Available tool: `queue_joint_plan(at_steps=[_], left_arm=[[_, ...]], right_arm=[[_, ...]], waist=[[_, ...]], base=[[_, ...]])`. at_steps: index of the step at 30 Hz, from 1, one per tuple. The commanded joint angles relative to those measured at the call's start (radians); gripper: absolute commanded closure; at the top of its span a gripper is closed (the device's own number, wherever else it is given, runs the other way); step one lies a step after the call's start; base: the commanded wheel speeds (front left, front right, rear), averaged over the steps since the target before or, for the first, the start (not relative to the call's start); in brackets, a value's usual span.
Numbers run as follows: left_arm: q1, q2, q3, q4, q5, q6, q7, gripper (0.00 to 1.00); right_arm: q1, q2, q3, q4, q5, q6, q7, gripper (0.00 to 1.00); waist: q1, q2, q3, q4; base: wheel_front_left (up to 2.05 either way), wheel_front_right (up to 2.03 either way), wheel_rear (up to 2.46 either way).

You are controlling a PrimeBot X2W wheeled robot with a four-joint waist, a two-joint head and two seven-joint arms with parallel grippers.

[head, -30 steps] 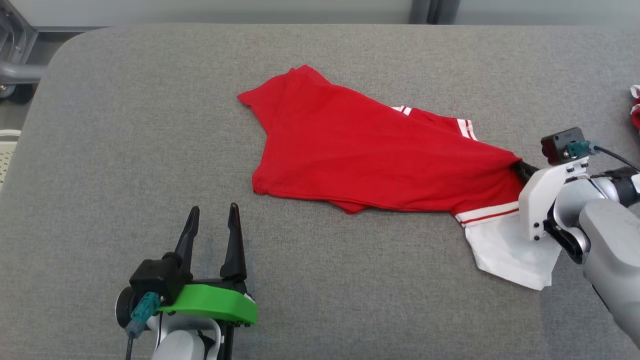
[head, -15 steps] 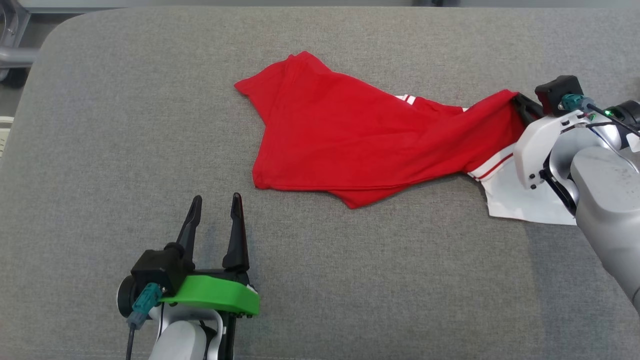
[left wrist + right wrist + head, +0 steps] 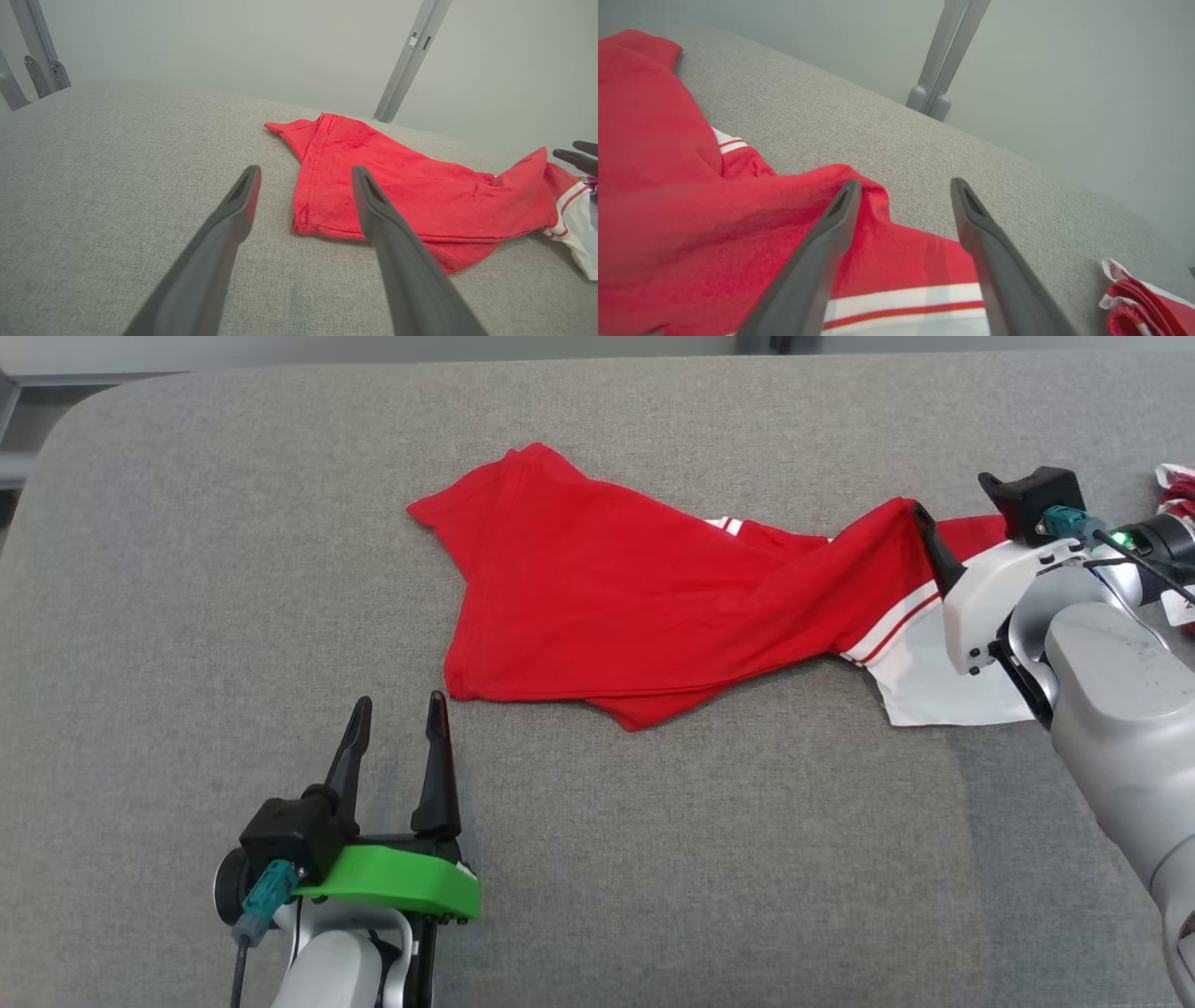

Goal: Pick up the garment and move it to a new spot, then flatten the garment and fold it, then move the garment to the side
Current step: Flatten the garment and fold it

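Loosely, the garment (image 3: 653, 607) lies on the table, free of the spread right gripper (image 3: 903, 186)

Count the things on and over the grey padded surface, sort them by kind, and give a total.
Cloth items: 2 (the spread red garment; a red-and-white bundle at the far right)
Grippers: 2 (left gripper and right gripper, each with its fingers apart)
Total: 4
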Motion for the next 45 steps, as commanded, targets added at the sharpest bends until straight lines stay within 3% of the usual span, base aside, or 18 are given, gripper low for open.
queue_joint_plan(at_steps=[1, 8, 13, 23, 34, 45], left_arm=[[-0.008, 0.002, 0.006, 0.000, 0.004, 0.003, 0.000, 0.00], [0.004, 0.002, 0.037, -0.001, 0.016, 0.000, 0.000, 0.00], [0.012, 0.002, 0.065, 0.007, 0.022, -0.002, 0.000, 0.00], [0.057, 0.002, 0.106, 0.022, 0.038, -0.008, 0.000, 0.00], [0.133, 0.002, 0.129, 0.013, 0.047, -0.003, 0.000, 0.00], [0.195, 0.002, 0.157, 0.004, 0.070, -0.016, 0.000, 0.00]], right_arm=[[0.024, 0.002, -0.018, -0.026, 0.021, 0.000, -0.005, 0.00], [0.159, -0.012, -0.196, -0.227, 0.064, 0.000, -0.005, 0.00], [0.301, 0.003, -0.345, -0.410, -0.011, 0.000, -0.005, 0.00], [0.605, 0.142, -0.547, -0.764, -0.180, 0.000, -0.005, 0.00], [0.822, 0.251, -0.615, -0.949, -0.256, 0.000, 0.002, 0.00], [0.957, 0.268, -0.607, -1.034, -0.228, 0.000, 0.033, 0.00]], waist=[[-0.0001, 0.0000, -0.021, -0.023], [-0.0001, 0.0000, -0.073, -0.076], [-0.0001, 0.0000, -0.108, -0.101], [-0.0001, 0.0000, -0.170, -0.119], [-0.0001, 0.0000, -0.217, -0.109], [-0.0001, 0.0000, -0.249, -0.101]], base=[[0.00, 0.00, 0.00], [0.00, 0.00, 0.00], [0.00, 0.00, 0.00], [0.00, 0.00, 0.00], [0.00, 0.00, 0.00], [0.00, 0.00, 0.00]])
